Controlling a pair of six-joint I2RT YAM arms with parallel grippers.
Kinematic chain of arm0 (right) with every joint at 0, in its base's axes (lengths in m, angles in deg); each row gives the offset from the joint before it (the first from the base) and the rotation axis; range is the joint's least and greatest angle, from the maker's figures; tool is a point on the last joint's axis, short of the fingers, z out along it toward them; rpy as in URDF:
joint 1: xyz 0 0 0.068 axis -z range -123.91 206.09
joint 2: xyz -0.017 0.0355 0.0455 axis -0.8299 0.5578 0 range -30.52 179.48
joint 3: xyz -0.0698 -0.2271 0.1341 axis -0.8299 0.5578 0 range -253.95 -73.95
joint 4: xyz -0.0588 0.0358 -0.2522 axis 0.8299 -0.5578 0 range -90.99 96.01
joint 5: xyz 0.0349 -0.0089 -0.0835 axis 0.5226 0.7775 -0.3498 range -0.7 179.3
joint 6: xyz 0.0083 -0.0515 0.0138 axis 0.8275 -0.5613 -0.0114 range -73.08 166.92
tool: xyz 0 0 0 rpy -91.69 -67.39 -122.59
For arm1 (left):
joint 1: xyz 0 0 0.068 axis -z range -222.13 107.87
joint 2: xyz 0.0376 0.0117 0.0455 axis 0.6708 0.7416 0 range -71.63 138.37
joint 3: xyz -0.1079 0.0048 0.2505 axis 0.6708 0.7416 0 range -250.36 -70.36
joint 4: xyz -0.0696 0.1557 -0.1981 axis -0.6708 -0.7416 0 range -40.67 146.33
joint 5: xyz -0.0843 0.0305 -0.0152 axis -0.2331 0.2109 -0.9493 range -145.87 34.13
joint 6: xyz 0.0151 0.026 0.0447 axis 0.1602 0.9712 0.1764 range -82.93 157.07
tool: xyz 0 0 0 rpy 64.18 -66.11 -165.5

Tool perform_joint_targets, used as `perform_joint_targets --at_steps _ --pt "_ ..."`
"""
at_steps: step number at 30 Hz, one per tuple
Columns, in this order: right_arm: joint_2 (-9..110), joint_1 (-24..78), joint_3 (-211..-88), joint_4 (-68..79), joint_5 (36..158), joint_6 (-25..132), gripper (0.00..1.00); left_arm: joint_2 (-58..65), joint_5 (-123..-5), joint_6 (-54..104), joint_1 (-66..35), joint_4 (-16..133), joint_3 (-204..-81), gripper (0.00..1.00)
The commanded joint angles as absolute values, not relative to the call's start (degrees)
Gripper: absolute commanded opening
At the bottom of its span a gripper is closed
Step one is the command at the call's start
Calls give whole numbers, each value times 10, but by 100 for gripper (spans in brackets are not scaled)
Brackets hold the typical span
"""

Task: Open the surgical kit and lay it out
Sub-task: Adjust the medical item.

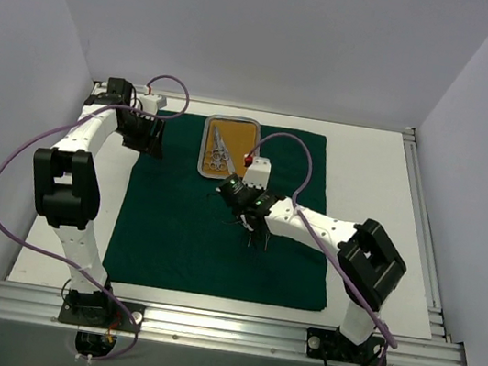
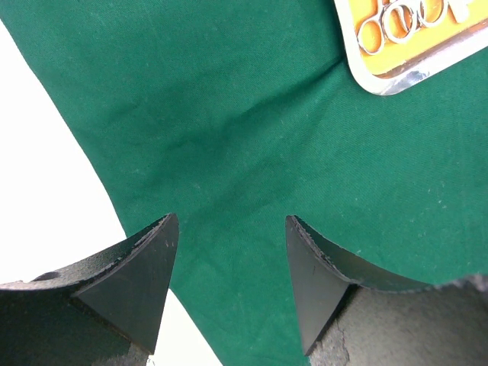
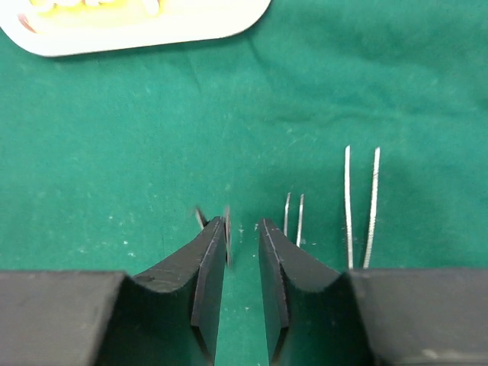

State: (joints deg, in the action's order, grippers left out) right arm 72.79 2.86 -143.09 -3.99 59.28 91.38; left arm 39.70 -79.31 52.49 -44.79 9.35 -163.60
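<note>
Black wedge-shaped fingers (image 3: 210,259) of the right pincer (image 3: 242,227) fill the bottom of the right wrist view. They stand a narrow slot apart, with bare cloth showing between them, and clamp nothing. Thin silver tips (image 3: 200,219) lie close against one finger, and I cannot tell whether they touch it.

The dark green cloth wrap (image 1: 214,253) is unfolded and lies flat. On its far edge sits the rounded-corner steel tray with an orange-brown floor (image 1: 234,120), uncovered. On the near side of the tray, just beside the right pincer, two pairs of slim silver tweezers (image 3: 348,206) lie side by side on the cloth, one pair longer than the other, tips pointing toward the tray. Several ring-handled silver instruments (image 1: 221,153) lie in the tray.

By my reading, the opening is done and the laying out is partly done. The tweezers are out, and the ring-handled pieces are yet to be lifted from the tray and set in a row.

Left of the tray, the left pincer (image 2: 229,221) hovers over the cloth's edge with its fingers well apart and nothing between them. The white worktop (image 1: 386,168) carries the cloth.

No brand, label or writing can be read on the tray, the instruments, the cloth or the arms.
</note>
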Motion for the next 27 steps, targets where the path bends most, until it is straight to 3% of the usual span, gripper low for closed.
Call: perform_joint_targets --at_steps 1,5,12,21,27 --pt "682 42 -1464 -68 572 881 21 373 -808 534 -447 89 -1638 67" --pt "663 68 -1487 -27 641 803 22 372 -807 534 -447 89 -1637 67" --pt "662 88 -1455 -2 676 793 0 368 -806 534 -448 90 -1636 67" --pt "660 91 -1435 46 710 787 0 373 -807 536 -448 87 -1639 68" --pt "664 105 -1452 -29 780 810 0 375 -828 542 -445 72 -1642 67"
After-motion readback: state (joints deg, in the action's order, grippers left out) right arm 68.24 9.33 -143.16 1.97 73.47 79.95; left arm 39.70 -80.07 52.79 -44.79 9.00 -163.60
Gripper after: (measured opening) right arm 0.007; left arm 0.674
